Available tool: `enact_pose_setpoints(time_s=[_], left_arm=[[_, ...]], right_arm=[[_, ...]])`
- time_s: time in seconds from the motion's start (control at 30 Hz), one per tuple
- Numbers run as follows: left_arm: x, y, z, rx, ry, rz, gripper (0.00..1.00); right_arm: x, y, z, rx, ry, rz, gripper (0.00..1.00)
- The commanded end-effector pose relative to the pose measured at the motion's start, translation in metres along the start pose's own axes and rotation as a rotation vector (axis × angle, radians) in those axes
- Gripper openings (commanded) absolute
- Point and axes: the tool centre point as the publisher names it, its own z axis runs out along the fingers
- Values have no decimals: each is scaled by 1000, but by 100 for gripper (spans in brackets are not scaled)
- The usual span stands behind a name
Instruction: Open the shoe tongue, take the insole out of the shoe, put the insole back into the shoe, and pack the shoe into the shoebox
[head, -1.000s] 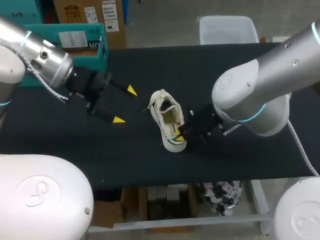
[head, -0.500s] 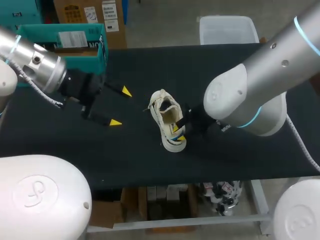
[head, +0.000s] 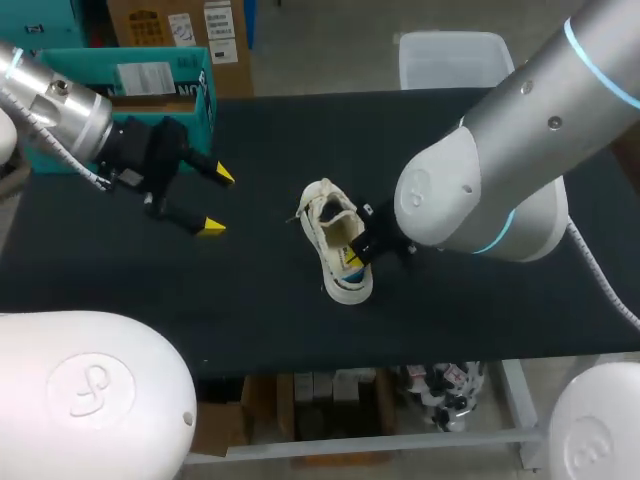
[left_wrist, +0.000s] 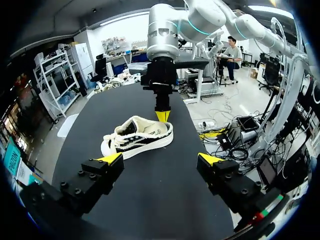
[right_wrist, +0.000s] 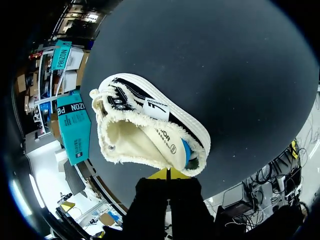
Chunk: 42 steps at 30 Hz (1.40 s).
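Your left gripper (head: 216, 201) has drawn back toward the teal shoebox (head: 150, 78) at the table's far left, its fingers spread wide and holding nothing. Your right gripper (right_wrist: 167, 174) has risen a little at the heel of the shoe (head: 336, 243), its tips pressed together with nothing seen between them, which is probably the approach for pulling out the insole (right_wrist: 150, 142). The sneaker sits mid-table on its sole, its fuzzy cream mouth gaping and the insole inside.
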Motion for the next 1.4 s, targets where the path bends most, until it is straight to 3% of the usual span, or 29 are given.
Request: enact_pose_setpoints(time_s=[0.03,0.33,0.47,0.53,0.63,0.67,0.87,1.07,1.3,1.4], left_arm=[[-6,-11,1,-133,22,-53,100],[-6,-11,1,-133,22,-53,100],[-12,-14,13,-134,-31,-265,100],[-18,-13,14,-155,-139,-466,100],[-25,-12,8,-185,-146,-661,100],[-24,-13,6,-279,-213,-593,100],[-24,-13,6,-279,-213,-593,100],[-24,-13,6,-279,-213,-593,100],[-24,-1,27,-240,-194,-916,100],[-24,6,32,-234,-230,-1012,100]], right_arm=[[6,3,24,-101,-58,1,0],[-4,13,48,-146,-66,21,0],[-9,16,52,-172,-70,26,0],[-11,17,52,-190,-64,22,0],[-12,20,53,-217,-70,22,0],[-13,21,53,-228,-72,20,0],[-12,23,57,-261,-65,4,0],[-9,20,49,-241,10,-1,0],[-4,14,15,-222,63,-30,0],[0,13,-3,-219,91,-48,0]])
